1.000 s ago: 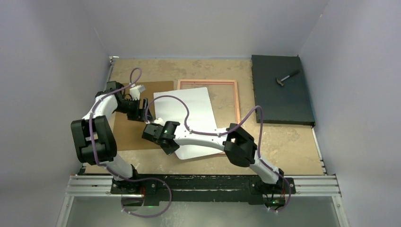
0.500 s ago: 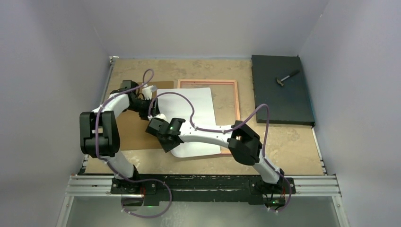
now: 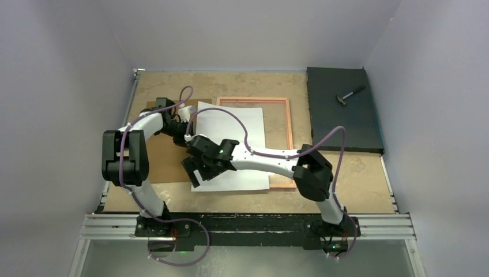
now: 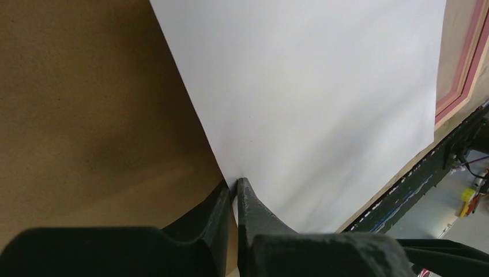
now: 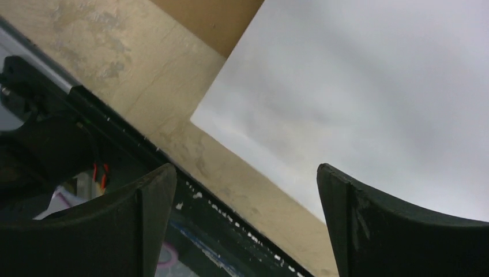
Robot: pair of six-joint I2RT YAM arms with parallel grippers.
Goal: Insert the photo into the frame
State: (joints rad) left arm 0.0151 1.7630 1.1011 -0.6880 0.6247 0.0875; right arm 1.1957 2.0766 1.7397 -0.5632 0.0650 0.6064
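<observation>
The photo [image 3: 236, 144] lies white side up, its right part overlapping the left half of the pink-rimmed frame [image 3: 286, 133]; its printed side is hidden. My left gripper [image 3: 185, 134] is shut, pinching the photo's left edge, and the left wrist view shows the sheet [image 4: 323, 104] running between the closed fingertips of that gripper [image 4: 233, 184]. My right gripper [image 3: 196, 173] hovers open over the photo's near-left corner. In the right wrist view this gripper [image 5: 245, 173] holds nothing, and the photo [image 5: 357, 92] lies beyond it.
A brown backing board [image 3: 164, 161] lies under the photo's left edge. A black mat [image 3: 343, 112] with a small hammer [image 3: 349, 95] sits at the back right. The table's near edge and black rail [image 5: 115, 133] are just below the right gripper.
The right gripper opened and let go of the photo. The left gripper closed on the photo's left edge. The photo turned squarer to the frame.
</observation>
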